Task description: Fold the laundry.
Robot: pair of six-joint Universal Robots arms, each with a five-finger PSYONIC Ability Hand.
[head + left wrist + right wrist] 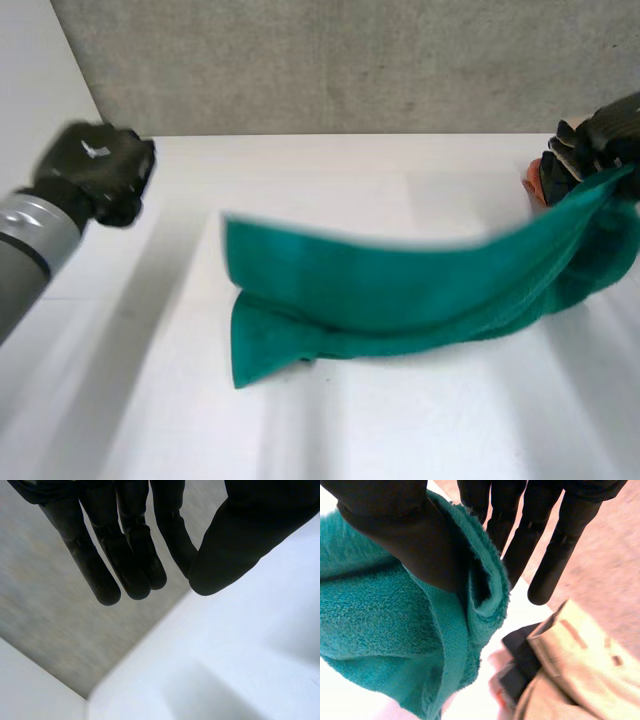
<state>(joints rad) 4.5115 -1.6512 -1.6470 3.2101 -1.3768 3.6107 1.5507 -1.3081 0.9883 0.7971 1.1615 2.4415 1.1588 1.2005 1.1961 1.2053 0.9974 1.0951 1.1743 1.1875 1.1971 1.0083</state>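
Note:
A green towel (pixel 380 290) is stretched across the middle of the white table (pixel 420 430). Its left part lies folded on the table and its right end is lifted. My right hand (pixel 608 128) is up at the far right, shut on that raised end. In the right wrist view the thumb (pixel 395 530) pinches the towel's edge (pixel 485 580) against the fingers, and the towel (pixel 375 625) hangs under the palm. My left hand (pixel 98 170) hovers over the table's far left, well away from the towel. Its thumb (pixel 235 540) is drawn in to the fingertips with nothing between them.
A pile of other laundry (pixel 541 178), orange, black and beige, lies at the table's far right just beside my right hand, and beyond its fingertips as the beige cloth (pixel 570 655). A grey wall (pixel 330 60) runs behind the table's back edge.

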